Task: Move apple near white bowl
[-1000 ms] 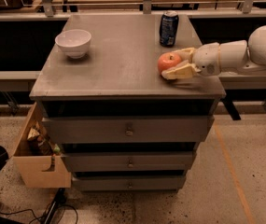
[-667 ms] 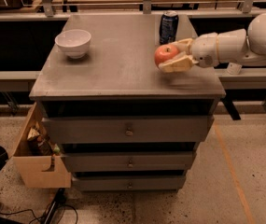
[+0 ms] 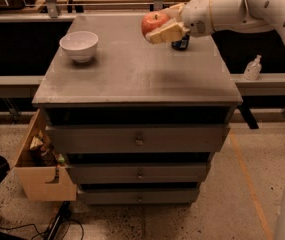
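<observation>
The fingers (image 3: 167, 33) of the gripper (image 3: 155, 25) were clamped on the apple (image 3: 153, 20), one on its far side and one on its near side, holding it off the worktop (image 3: 132, 76), well to the right of the white bowl (image 3: 79, 45). The bowl stood upright near the worktop's back left corner, its inside showing only plain white. A dark soda can (image 3: 181, 44) stood farther right of the bowl, partly hidden behind the fingers. Below and left of the bowl, beside the drawers (image 3: 138, 140), a cardboard box (image 3: 44, 181) held packets too dim to name.
</observation>
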### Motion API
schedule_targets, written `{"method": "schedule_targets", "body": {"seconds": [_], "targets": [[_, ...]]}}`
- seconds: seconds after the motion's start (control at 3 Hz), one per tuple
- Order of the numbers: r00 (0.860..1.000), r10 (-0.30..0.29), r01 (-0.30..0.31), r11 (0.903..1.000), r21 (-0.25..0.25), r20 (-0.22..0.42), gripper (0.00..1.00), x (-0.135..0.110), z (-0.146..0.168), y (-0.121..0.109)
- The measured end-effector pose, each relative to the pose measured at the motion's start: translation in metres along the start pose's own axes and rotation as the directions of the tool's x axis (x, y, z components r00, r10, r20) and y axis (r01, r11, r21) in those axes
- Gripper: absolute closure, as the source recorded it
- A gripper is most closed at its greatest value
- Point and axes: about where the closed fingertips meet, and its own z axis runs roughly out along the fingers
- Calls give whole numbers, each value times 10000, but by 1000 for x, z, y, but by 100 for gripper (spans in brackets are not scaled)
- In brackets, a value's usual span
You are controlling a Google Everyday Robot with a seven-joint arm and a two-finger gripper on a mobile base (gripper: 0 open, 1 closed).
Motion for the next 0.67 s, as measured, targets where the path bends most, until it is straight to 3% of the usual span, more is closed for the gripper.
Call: {"method": "schedule_targets", "body": {"seconds": [0.33,0.67], "targets": [[9982,28,-19,9999,-154,602,100,-45,52,-13],[9935,366,-341,9991,-248,1074,100,-71,110,-25]]}}
